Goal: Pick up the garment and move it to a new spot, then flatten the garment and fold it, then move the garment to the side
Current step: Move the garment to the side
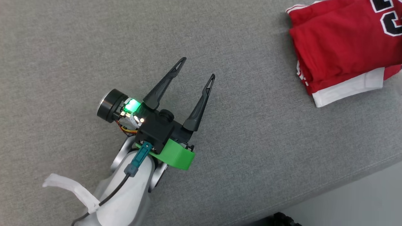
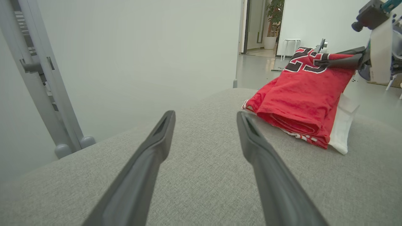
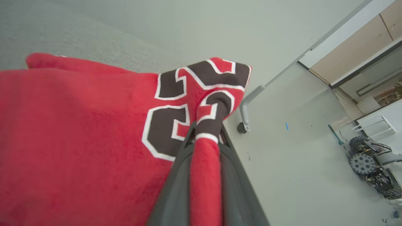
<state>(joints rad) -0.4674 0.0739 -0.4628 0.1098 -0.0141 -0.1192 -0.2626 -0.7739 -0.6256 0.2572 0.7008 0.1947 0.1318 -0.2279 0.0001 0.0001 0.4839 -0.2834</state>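
The left gripper [image 1: 198,67] is over the coarse grey woven cushion [image 1: 62,47], its two tapered, matte dark fingers [image 1: 163,84] spread wide with nothing between them. At its two o'clock lies the garment [image 1: 342,47], a folded red knit jersey with dark white-edged numerals [image 3: 163,131], a white band [image 1: 348,86] and rounded, layered edges. The right gripper [image 3: 207,133] is pinched tight on a raised ridge of the numbered fabric.
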